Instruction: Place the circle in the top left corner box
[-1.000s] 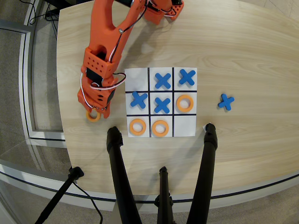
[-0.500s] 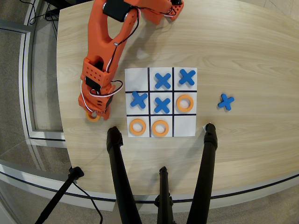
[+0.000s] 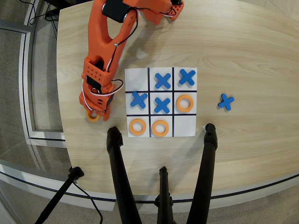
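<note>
In the overhead view the orange arm reaches down the left side of the table. Its gripper [image 3: 96, 112] sits right over an orange ring [image 3: 93, 116] that lies on the wood just left of the white 3x3 board [image 3: 184, 127]. Only part of that ring shows under the fingers; I cannot tell whether the jaws are open or closed on it. The top left corner box [image 3: 137, 79] is plain white and empty. Three more orange rings lie on the board: middle right [image 3: 185, 103], bottom left [image 3: 137, 127], bottom middle [image 3: 160, 127].
Blue X pieces fill the top middle [image 3: 162, 80], top right [image 3: 187, 77], middle left [image 3: 138, 99] and centre [image 3: 162, 104] cells. Another blue X [image 3: 226, 101] lies on the wood right of the board. Black tripod legs [image 3: 119, 177] [image 3: 205, 168] rise near the front edge.
</note>
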Robot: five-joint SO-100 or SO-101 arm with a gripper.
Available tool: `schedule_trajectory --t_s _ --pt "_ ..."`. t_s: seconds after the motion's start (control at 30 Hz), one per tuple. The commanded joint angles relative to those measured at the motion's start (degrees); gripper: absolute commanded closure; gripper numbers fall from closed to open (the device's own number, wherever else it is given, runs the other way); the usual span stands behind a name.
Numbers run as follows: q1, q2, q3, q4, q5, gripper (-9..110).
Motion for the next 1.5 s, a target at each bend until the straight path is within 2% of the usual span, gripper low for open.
schedule_trajectory --t_s 0.0,0.2,0.43,0.57,0.73,1.03,1.17,1.47 --pt "0.88 1.23 1.76 3.08 1.93 82" --pt "1.58 4.04 1.93 10.81 5.71 89" --pt "3.60 7.47 -3.96 41.40 5.54 99" --pt "4.39 10.11 -2.11 49.57 5.01 102" --pt "3.87 16.35 2.37 49.92 5.19 102" --pt "-5.36 35.24 -1.76 49.13 10.20 102" --pt "-11.60 45.62 2.02 46.93 10.20 102" --pt "-33.49 64.16 24.43 33.57 10.55 102"
